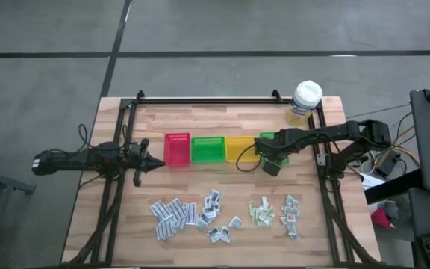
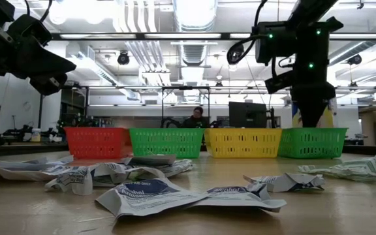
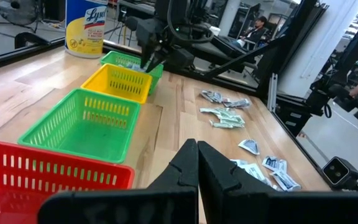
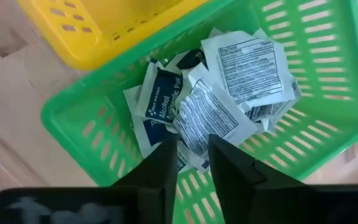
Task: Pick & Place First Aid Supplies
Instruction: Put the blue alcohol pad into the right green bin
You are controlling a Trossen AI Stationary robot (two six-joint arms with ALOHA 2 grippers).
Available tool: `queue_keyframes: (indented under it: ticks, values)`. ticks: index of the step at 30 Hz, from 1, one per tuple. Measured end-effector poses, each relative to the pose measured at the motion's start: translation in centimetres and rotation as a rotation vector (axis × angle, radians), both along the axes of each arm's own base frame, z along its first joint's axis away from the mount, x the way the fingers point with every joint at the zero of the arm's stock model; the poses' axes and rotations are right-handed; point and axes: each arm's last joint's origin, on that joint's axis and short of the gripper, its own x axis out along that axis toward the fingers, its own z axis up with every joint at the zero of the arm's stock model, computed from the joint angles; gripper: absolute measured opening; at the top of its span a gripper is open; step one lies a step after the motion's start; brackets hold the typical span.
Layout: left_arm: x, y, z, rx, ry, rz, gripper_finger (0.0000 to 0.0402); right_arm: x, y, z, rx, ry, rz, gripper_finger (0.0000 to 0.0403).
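Several first aid sachets [image 4: 216,93] lie heaped in the far-right green bin [image 4: 328,106]. My right gripper [image 4: 193,168] points down over that bin [image 2: 312,142], its fingers open with a gap and nothing between them. It also shows in the high view [image 1: 266,149] and the low view [image 2: 312,117]. More sachets lie loose on the table toward its near edge, in clusters [image 1: 174,217], [image 1: 213,209], [image 1: 260,213], [image 1: 291,213]. My left gripper [image 1: 151,161] waits shut at the table's left, level, beside the red bin [image 1: 177,149].
The red bin, a green bin [image 1: 208,148], a yellow bin [image 1: 239,148] and the second green bin stand in a row across the table's middle. A yellow wipes tub [image 1: 305,101] stands at the far right corner. A black frame [image 1: 118,187] runs along the table's sides and far edge.
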Motion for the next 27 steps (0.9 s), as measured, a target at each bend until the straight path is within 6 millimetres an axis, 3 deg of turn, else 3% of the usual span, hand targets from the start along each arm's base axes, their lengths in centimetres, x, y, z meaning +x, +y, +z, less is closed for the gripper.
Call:
queue_keyframes:
  ticks: [7,16,21,27]
  values:
    - [0.0,0.0,0.0,0.000,0.000,0.000,0.0000,0.5,0.0,1.4,0.008,0.004,0.048,0.0132]
    - [0.0,0.0,0.0,0.000,0.000,0.000,0.0000,1.7,0.5,5.2,0.058,-0.034,0.018,0.0130]
    - [0.0,0.0,0.0,0.000,0.000,0.000,0.0000,2.7,2.2,7.0,0.095,-0.108,0.085,0.0122]
    - [0.0,0.0,0.0,0.000,0.000,0.000,0.0000,3.5,5.6,7.9,0.103,-0.191,0.211,0.0116]
